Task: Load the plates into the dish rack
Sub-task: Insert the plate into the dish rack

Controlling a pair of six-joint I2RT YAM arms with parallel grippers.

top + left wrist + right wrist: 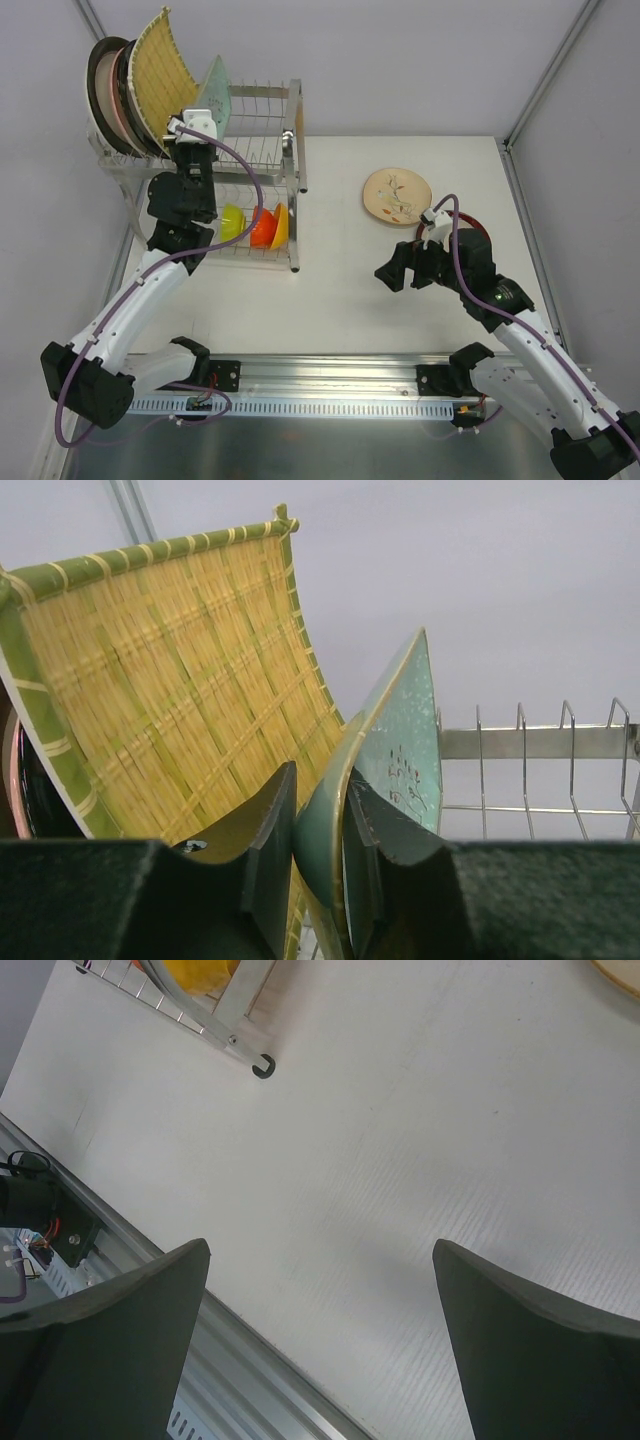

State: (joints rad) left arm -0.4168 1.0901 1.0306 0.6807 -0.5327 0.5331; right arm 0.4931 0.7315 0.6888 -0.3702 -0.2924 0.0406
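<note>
The silver wire dish rack (268,128) stands at the back left. Its upper tier holds a dark-rimmed plate (100,85), a pink-and-white plate (121,95) and the yellow woven square (160,72), all on edge. My left gripper (204,124) is opening around the lower edge of the pale teal dish (216,92), held upright beside the woven square. In the left wrist view the gripper (318,850) is letting go of the teal dish (400,740) with the woven square (170,680) at its left. My right gripper (398,270) is open and empty above the table (320,1250). The beige floral plate (397,195) lies flat. A red-rimmed plate (480,228) lies partly under the right arm.
Green (231,221), orange (262,228) and yellow (281,225) bowls stand in the rack's lower tier. Upright prongs (540,742) are free to the right of the teal dish. The rack's foot (262,1067) shows in the right wrist view. A metal rail (330,385) runs along the near edge.
</note>
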